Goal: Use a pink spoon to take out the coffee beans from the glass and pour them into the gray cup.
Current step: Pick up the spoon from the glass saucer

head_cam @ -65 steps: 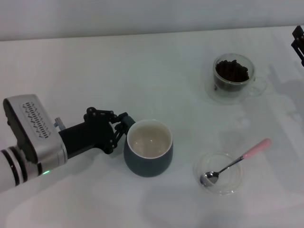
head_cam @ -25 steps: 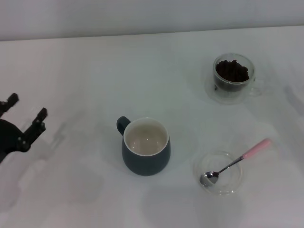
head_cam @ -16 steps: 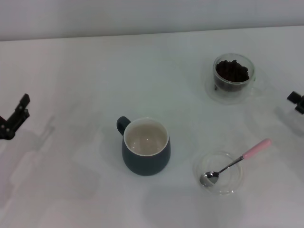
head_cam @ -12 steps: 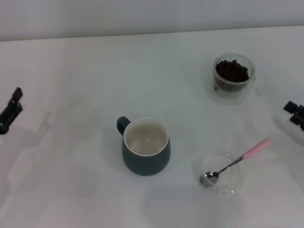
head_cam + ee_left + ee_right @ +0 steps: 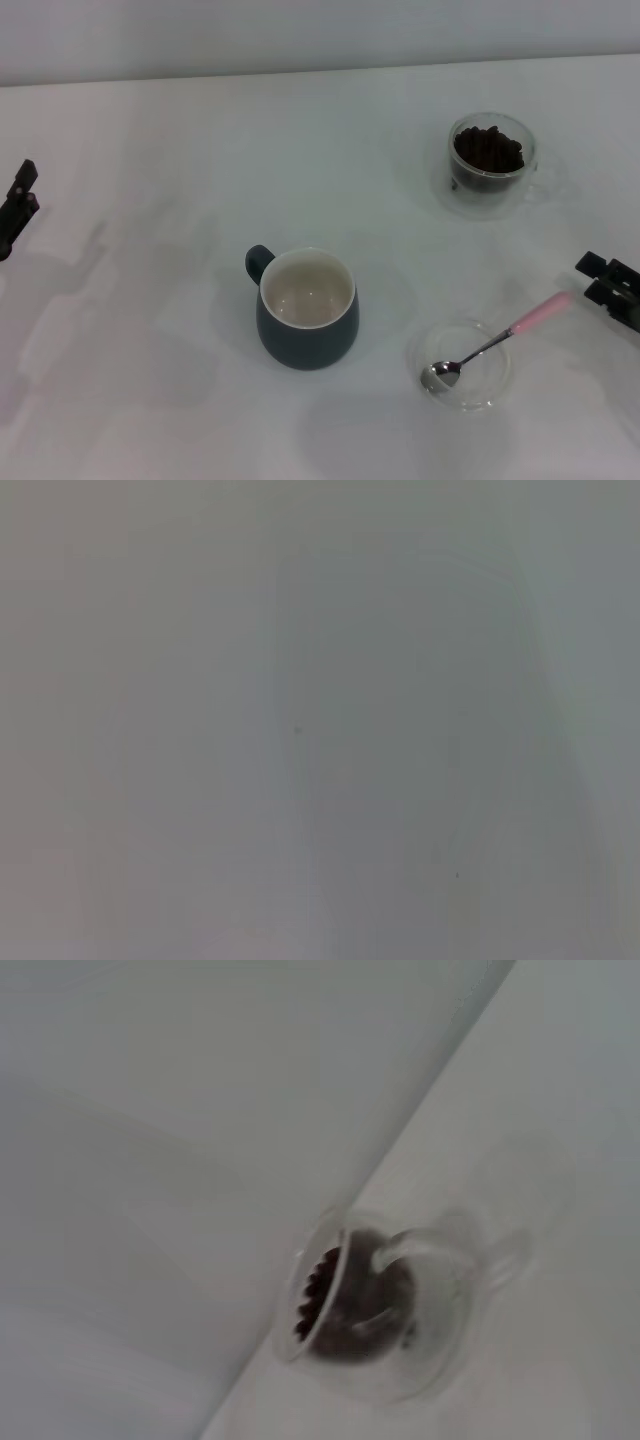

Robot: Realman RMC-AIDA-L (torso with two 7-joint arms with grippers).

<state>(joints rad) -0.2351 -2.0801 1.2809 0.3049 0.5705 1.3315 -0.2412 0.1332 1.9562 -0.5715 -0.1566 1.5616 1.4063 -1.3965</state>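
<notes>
The pink spoon (image 5: pixel 497 340) lies with its metal bowl in a shallow clear dish (image 5: pixel 461 365) and its pink handle pointing up and right. The gray cup (image 5: pixel 307 308) stands upright near the middle of the table, its inside bare, its handle on its far left. The glass (image 5: pixel 489 165) with coffee beans (image 5: pixel 488 150) stands at the back right; the right wrist view also shows the glass (image 5: pixel 375 1310) and the beans (image 5: pixel 322 1295). My right gripper (image 5: pixel 612 285) shows at the right edge, just right of the spoon's handle tip. My left gripper (image 5: pixel 17 207) shows at the far left edge.
The white table (image 5: pixel 180 130) runs back to a pale wall. The left wrist view shows only a plain grey surface.
My left gripper has let go of the gray cup's handle side and drawn back to the left edge. My right gripper has come in from the right edge toward the spoon's handle.
</notes>
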